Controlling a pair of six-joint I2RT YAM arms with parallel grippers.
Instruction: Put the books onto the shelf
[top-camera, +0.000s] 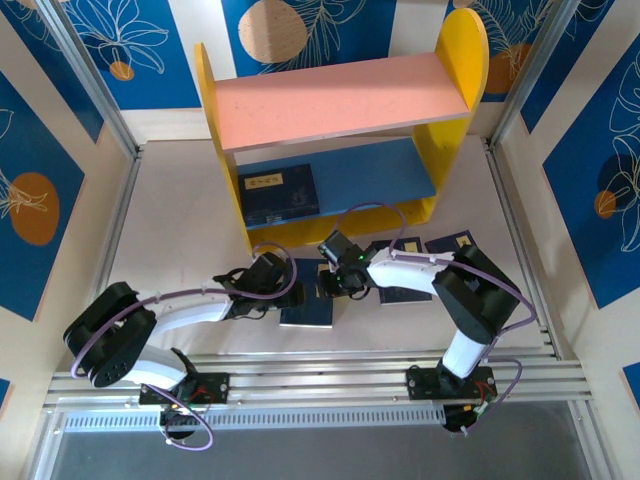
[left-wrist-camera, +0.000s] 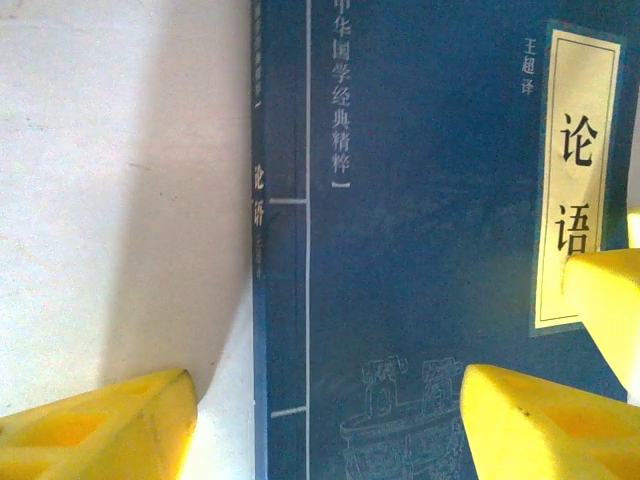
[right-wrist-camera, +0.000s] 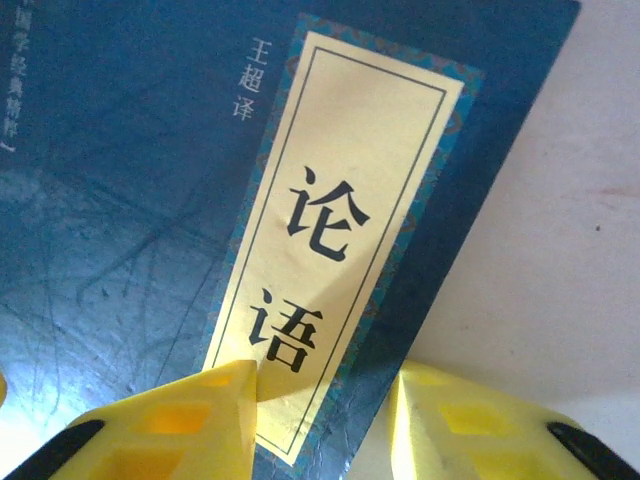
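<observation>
Lying on the blue lower board of the shelf (top-camera: 340, 100), at its left end, one book (top-camera: 280, 193) is placed. The other books (top-camera: 458, 243) wait on the table (top-camera: 180, 220) before the shelf's front edge. Left gripper (top-camera: 262, 275) and right gripper (top-camera: 335, 262), fingers apart, straddle opposite edges of the leftmost book (top-camera: 306, 308) on the table.

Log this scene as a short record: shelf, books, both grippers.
shelf: upright at the far side of the table
shelved book: flat on the blue lower board, left end
front book: flat on the table between the grippers
other books: flat on the table by the right arm
left gripper: open, astride the front book's spine edge
right gripper: jaws apart, astride its labelled edge
</observation>
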